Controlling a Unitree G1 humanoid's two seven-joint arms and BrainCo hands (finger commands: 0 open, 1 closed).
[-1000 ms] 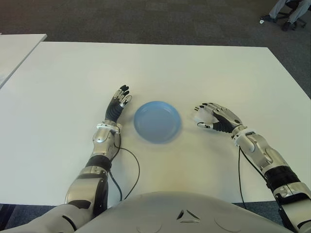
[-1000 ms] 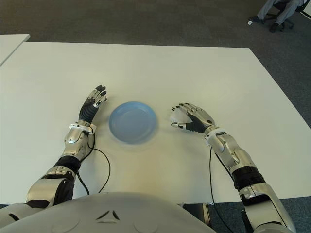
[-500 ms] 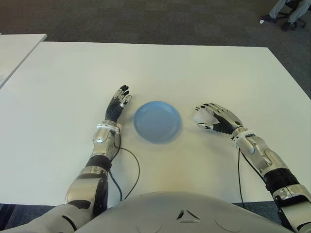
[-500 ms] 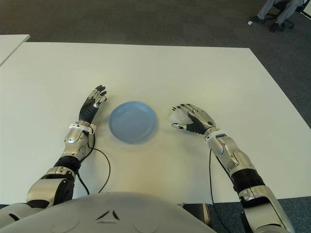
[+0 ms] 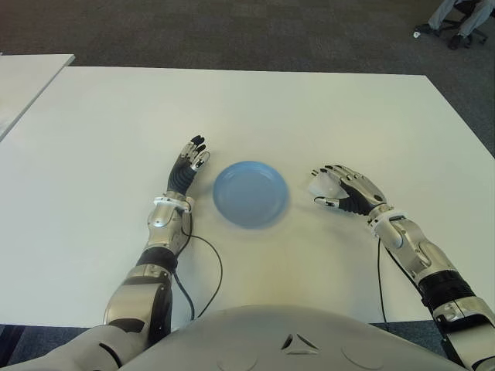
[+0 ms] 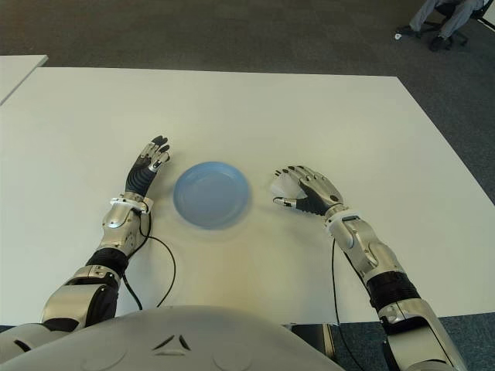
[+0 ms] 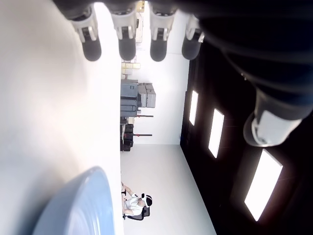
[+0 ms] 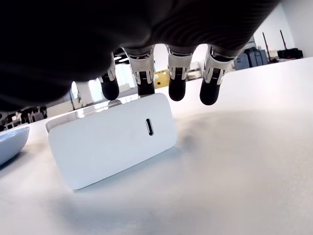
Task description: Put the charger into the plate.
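We see our left hand (image 5: 189, 164) w/ fingers (image 7: 126, 45) straight and spread, palm empty, forearm running back toward the tabletop's near edge. Our right hand (image 5: 346, 189) sits approx. mid-tabletop, right of centre, palm down, fingers (image 8: 176, 83) extended, not closed on anything; right forearm angles back to the near right corner.

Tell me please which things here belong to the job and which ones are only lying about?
Belong to the job:
- charger, on the table
- plate, empty
- right hand, fingers over the charger, not closed on it

Only lying about:
- left hand, open, left of the plate
- table
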